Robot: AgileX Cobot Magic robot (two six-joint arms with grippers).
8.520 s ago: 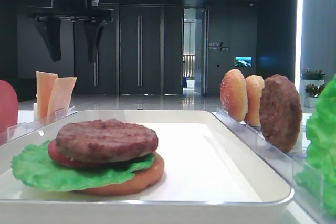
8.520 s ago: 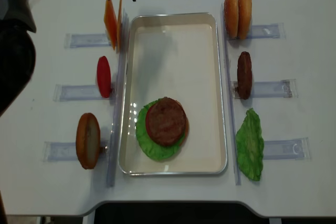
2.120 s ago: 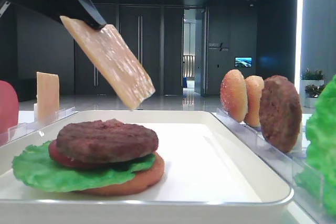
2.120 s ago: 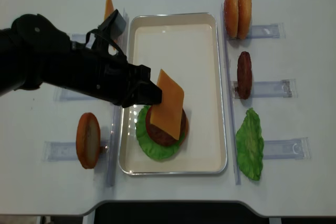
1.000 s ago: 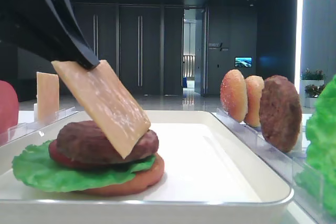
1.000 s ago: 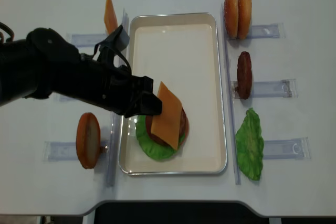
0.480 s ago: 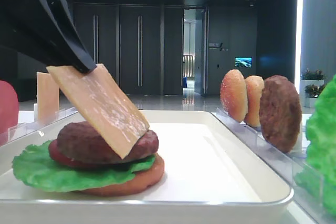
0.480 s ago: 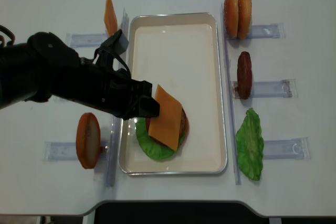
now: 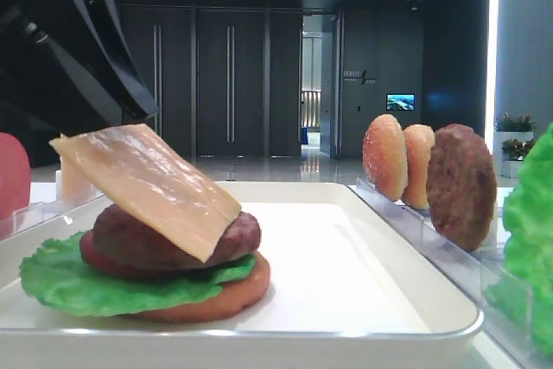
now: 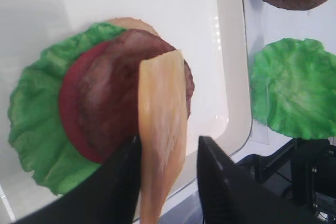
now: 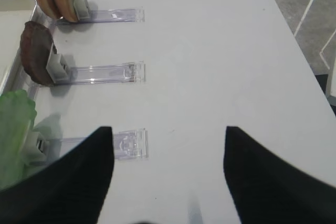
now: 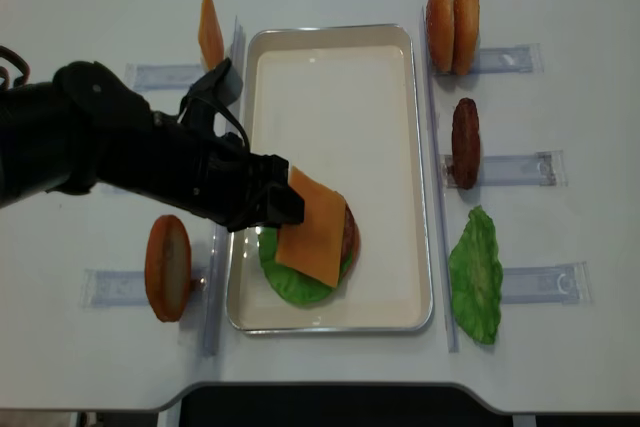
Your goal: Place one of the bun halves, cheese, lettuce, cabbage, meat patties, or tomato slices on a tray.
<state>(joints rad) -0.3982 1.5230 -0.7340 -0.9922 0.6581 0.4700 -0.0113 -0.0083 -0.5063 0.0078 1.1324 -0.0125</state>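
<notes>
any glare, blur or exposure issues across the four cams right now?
Low exterior view: dark backlit background, bright strip at right, lettuce soft at the edge. Left wrist: cheese close and blurred, glare on the tray rim. Right wrist: right gripper fingers blurred black. Overhead: evenly lit, sharp.

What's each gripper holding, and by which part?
Probably nothing. The left gripper has its jaws parted around the near edge of the cheese, a gap showing on one side; it lies tilted on the meat patty. The right gripper is open, empty.
</notes>
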